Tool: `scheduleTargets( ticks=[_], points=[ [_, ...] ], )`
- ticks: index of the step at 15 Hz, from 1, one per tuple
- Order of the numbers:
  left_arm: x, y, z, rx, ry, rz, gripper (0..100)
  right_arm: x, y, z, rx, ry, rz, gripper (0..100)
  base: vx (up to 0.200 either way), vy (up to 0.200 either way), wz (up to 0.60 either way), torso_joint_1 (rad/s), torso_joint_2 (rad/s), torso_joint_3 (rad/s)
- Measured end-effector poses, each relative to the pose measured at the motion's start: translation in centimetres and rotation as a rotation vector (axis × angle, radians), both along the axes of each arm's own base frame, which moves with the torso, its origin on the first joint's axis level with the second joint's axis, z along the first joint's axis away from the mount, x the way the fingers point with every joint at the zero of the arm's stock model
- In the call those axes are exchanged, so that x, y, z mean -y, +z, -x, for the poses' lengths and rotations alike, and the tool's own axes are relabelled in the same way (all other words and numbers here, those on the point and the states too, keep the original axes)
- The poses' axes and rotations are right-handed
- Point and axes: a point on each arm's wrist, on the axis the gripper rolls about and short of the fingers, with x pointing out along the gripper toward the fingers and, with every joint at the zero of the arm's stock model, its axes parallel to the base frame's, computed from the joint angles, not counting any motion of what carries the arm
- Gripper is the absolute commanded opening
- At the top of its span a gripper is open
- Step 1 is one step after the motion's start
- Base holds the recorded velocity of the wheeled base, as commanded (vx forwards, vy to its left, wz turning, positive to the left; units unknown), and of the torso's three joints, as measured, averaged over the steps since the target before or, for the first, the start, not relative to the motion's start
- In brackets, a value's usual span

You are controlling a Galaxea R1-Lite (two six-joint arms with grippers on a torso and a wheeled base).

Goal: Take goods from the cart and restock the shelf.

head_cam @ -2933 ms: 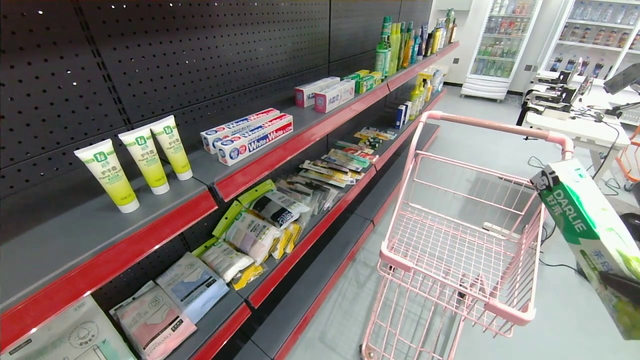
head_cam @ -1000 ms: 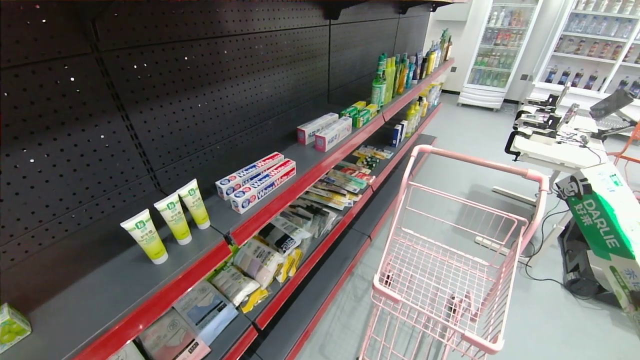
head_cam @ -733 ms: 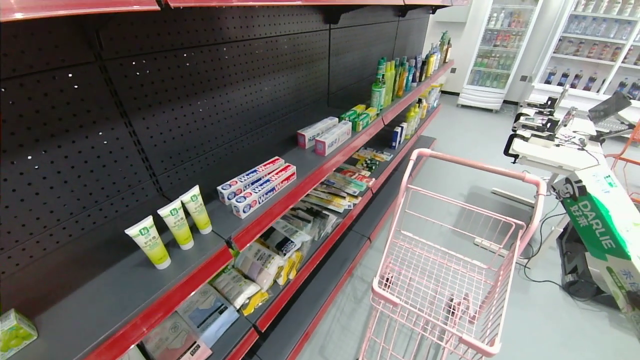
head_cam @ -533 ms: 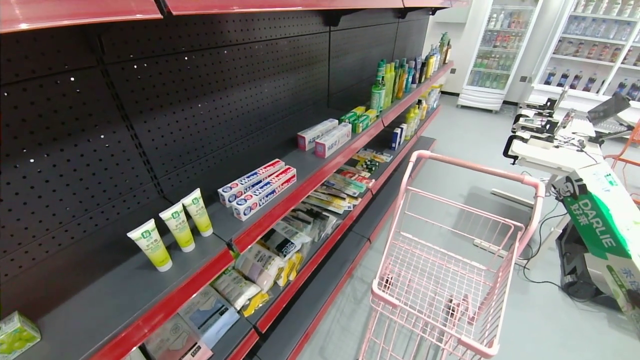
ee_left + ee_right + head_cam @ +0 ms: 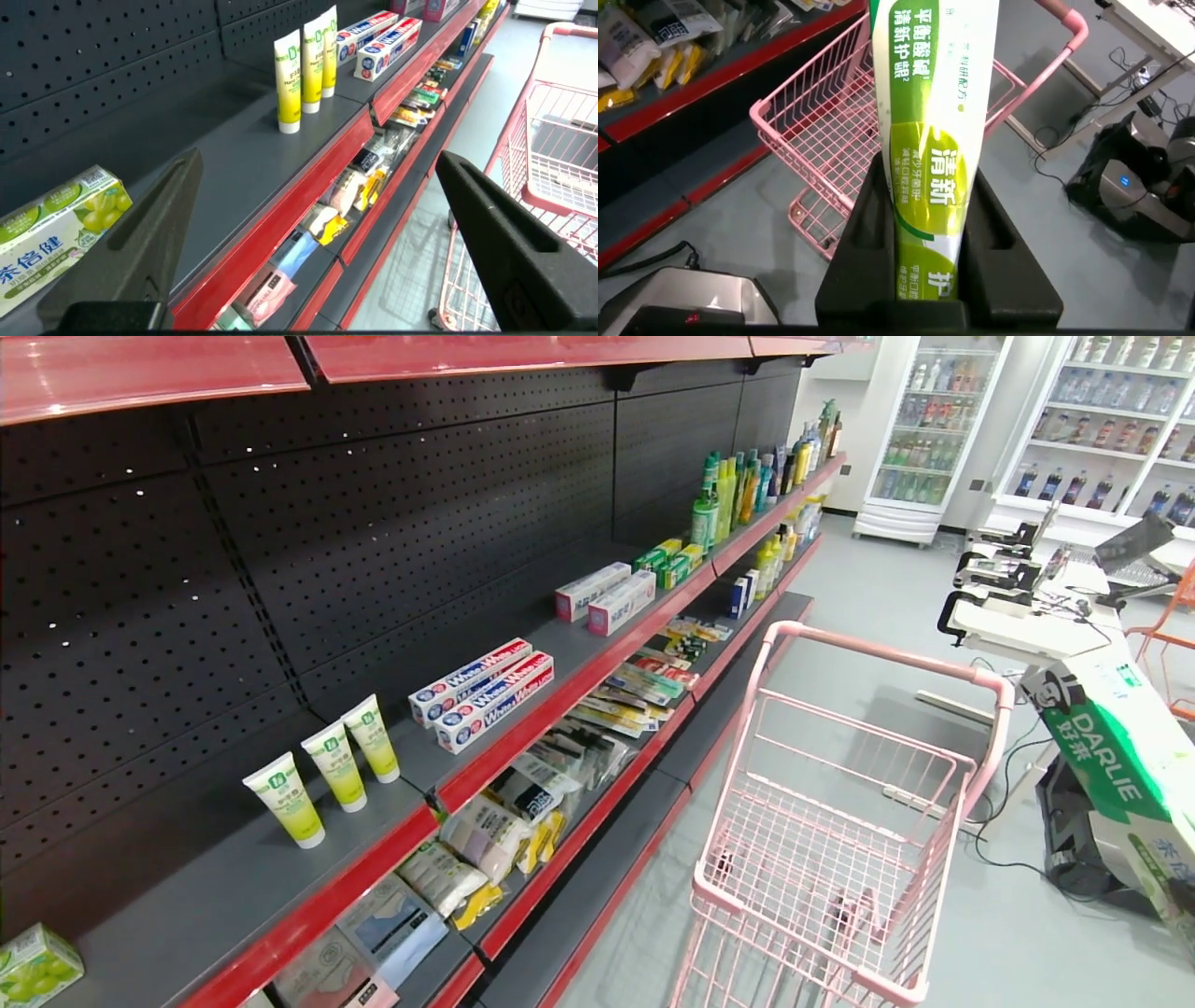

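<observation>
My right gripper is shut on a long green and white toothpaste box, which it holds upright over the floor beside the pink cart. In the head view this box hangs at the right edge, to the right of the cart. My left gripper is open, its fingers spread in front of the grey, red-edged shelf. A matching green box lies on that shelf close to the left finger, and it appears at the shelf's near end.
On the shelf stand three yellow-green tubes, then two toothpaste boxes, more boxes and bottles farther along. Packets fill the lower shelf. A white desk and drink fridges lie beyond the cart.
The head camera has pulled back and tilted up, so the upper red shelf and the green box on the shelf have come into view. The held box stays at the right.
</observation>
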Motion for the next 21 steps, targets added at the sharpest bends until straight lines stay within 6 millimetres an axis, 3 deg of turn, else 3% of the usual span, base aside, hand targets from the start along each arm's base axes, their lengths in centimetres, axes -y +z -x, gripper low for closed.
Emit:
scheduleTargets(
  ticks=[21],
  points=[
    [0.0,0.0,0.0,0.0,0.0,0.0,100,-0.02,-0.3,-0.38,-0.029,0.004,0.003,0,0.0,0.0,0.6,0.004,0.0,0.001]
  ],
)
